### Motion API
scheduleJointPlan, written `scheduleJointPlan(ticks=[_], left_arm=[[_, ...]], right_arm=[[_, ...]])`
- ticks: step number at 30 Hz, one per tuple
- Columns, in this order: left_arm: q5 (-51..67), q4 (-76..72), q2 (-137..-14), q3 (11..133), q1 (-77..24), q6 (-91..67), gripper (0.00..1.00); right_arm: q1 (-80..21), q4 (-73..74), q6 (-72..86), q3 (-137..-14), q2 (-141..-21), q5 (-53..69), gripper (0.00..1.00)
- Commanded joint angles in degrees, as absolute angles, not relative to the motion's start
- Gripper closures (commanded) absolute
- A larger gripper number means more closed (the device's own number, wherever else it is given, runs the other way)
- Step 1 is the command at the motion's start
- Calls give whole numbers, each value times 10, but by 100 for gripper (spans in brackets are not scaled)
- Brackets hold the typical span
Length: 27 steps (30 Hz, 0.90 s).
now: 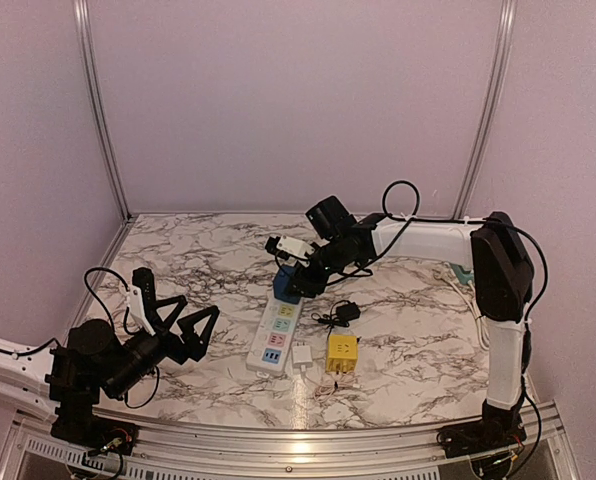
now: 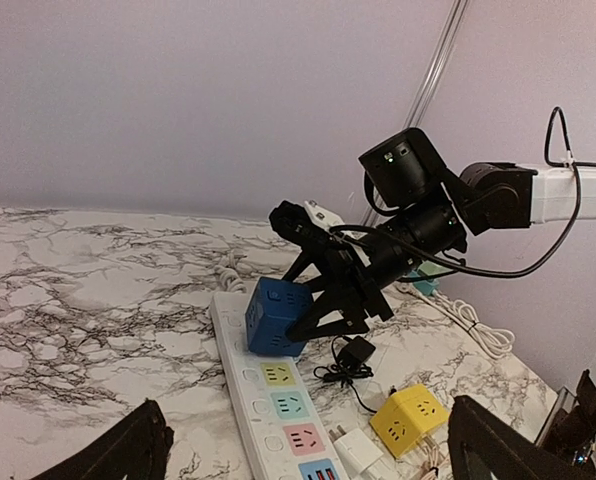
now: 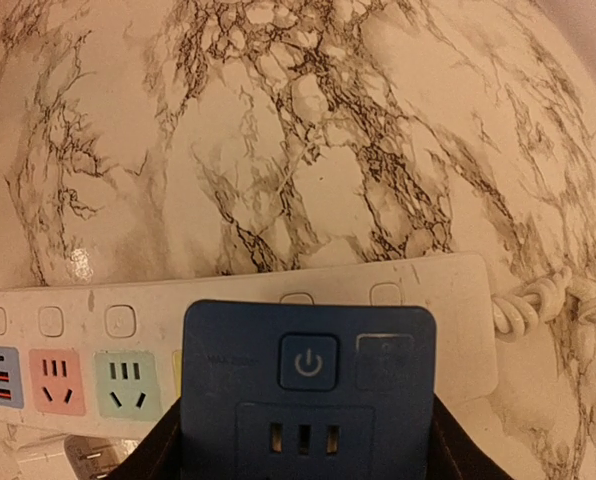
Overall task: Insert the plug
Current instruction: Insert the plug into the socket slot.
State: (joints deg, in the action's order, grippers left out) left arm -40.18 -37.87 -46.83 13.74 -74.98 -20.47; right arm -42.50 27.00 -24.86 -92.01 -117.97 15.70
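A blue cube plug adapter [image 1: 289,283] sits on the far end of the white power strip [image 1: 275,331]; it also shows in the left wrist view [image 2: 275,316] and at the lower middle of the right wrist view [image 3: 308,385]. My right gripper [image 1: 303,278] is shut on the blue cube, a finger on each side of it [image 3: 158,450]. The strip [image 3: 398,300] lies under the cube, with coloured sockets [image 2: 303,437] free nearer the front. My left gripper [image 1: 183,330] is open and empty at the front left, well away from the strip.
A yellow cube adapter [image 1: 341,353], a white plug [image 1: 303,356] and a small black plug with cord [image 1: 343,314] lie right of the strip. A white coiled cable [image 2: 468,325] and a teal object [image 1: 462,275] lie at the right.
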Motion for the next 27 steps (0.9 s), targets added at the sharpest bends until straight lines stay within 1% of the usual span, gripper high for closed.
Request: scheduleJointPlan(ticks=[1,11,20,27], left_arm=[[-412,-396,-463,129,-747,-204,1],[-410,-400,-458,125,-747,-203,1],[-409,-398,-455,128,-747,-199,1],[-409,-397,-454,130,-747,-195,1]], right_arm=[[-417,283,-248,-927,-1185,110,100],[-416,317,-268,-960,-1183,127,100],[-408,307,-250,-967,-1198,171,100],[-409,259,-242,-939,-1156,219,100]])
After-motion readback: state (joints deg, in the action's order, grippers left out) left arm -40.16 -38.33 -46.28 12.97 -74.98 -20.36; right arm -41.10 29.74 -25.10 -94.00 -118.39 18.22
